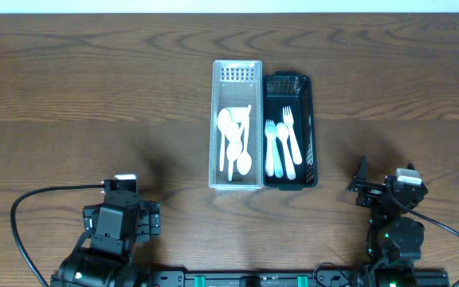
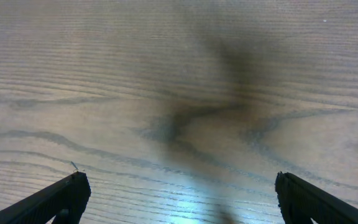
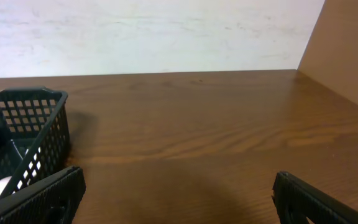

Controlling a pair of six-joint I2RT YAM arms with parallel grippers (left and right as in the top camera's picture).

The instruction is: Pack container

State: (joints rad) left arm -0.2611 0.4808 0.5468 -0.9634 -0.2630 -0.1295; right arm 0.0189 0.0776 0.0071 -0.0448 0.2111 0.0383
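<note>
Both arms sit at the near edge of the brown wooden table (image 1: 94,96), the left gripper (image 2: 180,180) and the right gripper (image 3: 178,177) each with fingers spread wide and nothing between them. Mid-table, a clear rectangular plastic bin (image 1: 237,89) holding white plastic spoons (image 1: 234,143) touches a black mesh plastic basket (image 1: 287,92) holding white plastic forks (image 1: 283,143). That basket is on the bin's right, near the right gripper.

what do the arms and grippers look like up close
The left arm and right arm are black and boxy. Each has a small white patch near the wrist and trails a thin black cable. The fingers are black wedges.
</note>
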